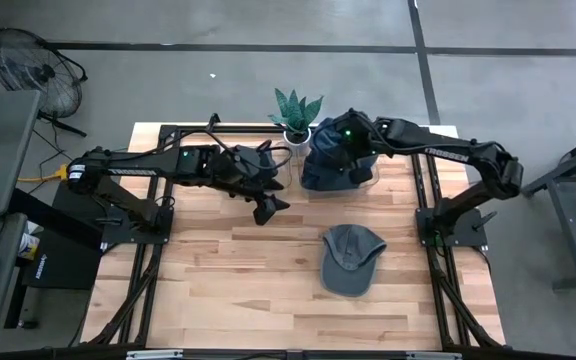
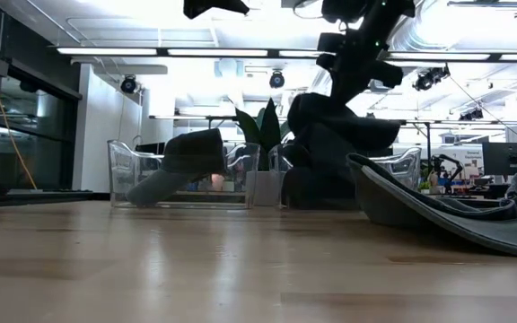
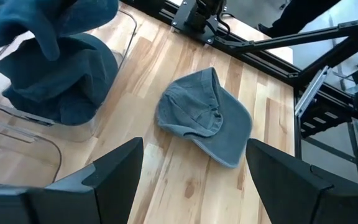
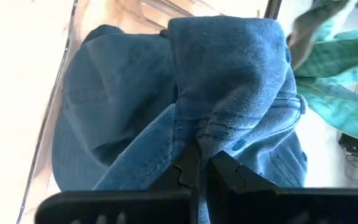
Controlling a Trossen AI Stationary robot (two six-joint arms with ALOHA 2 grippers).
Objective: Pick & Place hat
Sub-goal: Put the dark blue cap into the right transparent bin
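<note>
A grey-blue hat lies flat on the wooden table at the near right, also in the left wrist view. A dark blue hat hangs over a clear bin at the far middle, with my right gripper shut on it. Another blue hat lies in that bin under it. My left gripper hovers open above the table's middle, left of the grey-blue hat, with nothing between its fingers. My right gripper pinches a bunched fold of the dark blue hat's crown between its two fingers, coming from above and slanting down. The hat hangs below the fingers over the bin. Whether its lower part rests on the hat beneath, I cannot tell.
A potted plant stands at the far edge between two clear bins. The left bin holds a dark hat. Black frame rails run along the table's sides. Bare wood lies at the near left.
</note>
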